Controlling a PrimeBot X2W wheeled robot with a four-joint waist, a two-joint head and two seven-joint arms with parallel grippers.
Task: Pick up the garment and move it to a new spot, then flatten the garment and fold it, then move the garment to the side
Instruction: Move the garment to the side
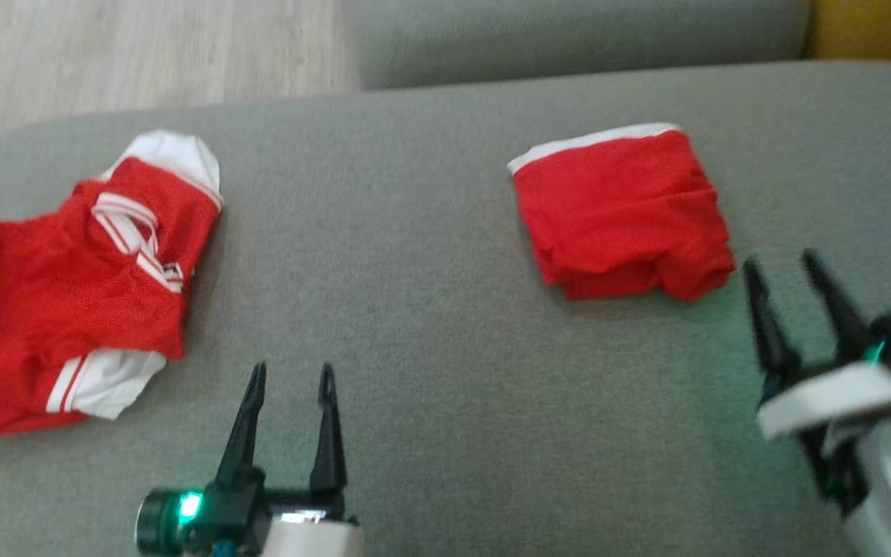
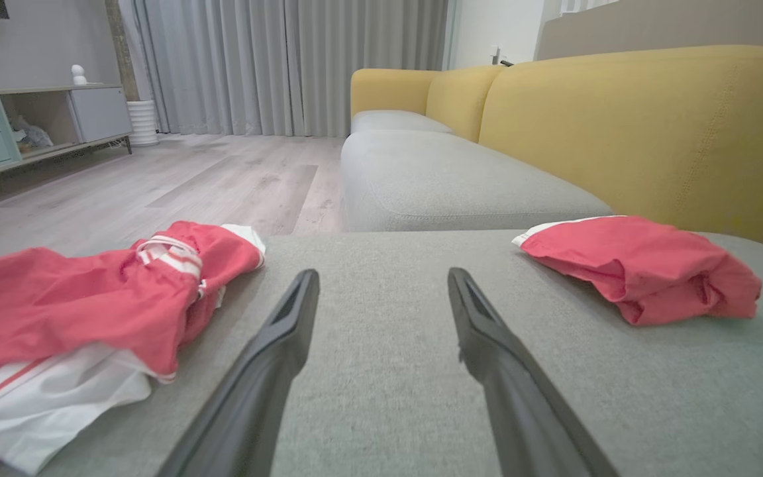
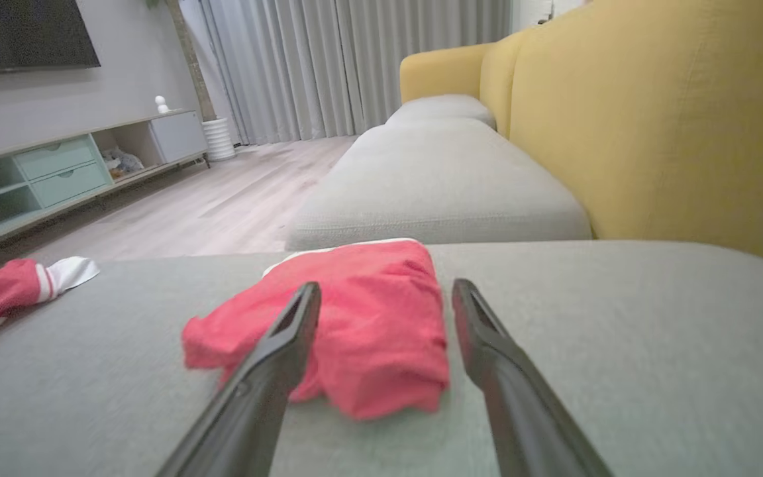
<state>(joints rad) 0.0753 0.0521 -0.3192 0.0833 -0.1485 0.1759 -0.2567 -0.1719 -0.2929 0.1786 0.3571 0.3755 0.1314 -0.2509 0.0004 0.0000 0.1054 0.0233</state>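
- A wide grey sofa seat (image 1: 430, 325) carries two red pieces of clothing, well apart from each other.
- The garment (image 1: 66, 286), a red jersey T-shirt with white sleeves and red-and-white striped trim, lies rumpled and loosely bunched at the left end of the seat, close to its rounded edge. One white sleeve sticks out at the near side and another at the far side.
- A second, plain red folded garment (image 1: 619, 216) with a thin white band along its far edge lies to the right of the seat's middle.
- The left end effector (image 1: 292, 371) hangs over bare grey fabric just right of the garment, touching nothing. Its two dark fingers stand apart with nothing between them.
- The right end effector (image 1: 780, 263) sits just beside the near right corner of the folded garment. Its fingers are also spread and empty.
- In the left wrist view, a yellow backrest (image 2: 653, 119) rises on the right, with pale wooden floor (image 2: 156, 185) and grey curtains (image 2: 289, 66) beyond.
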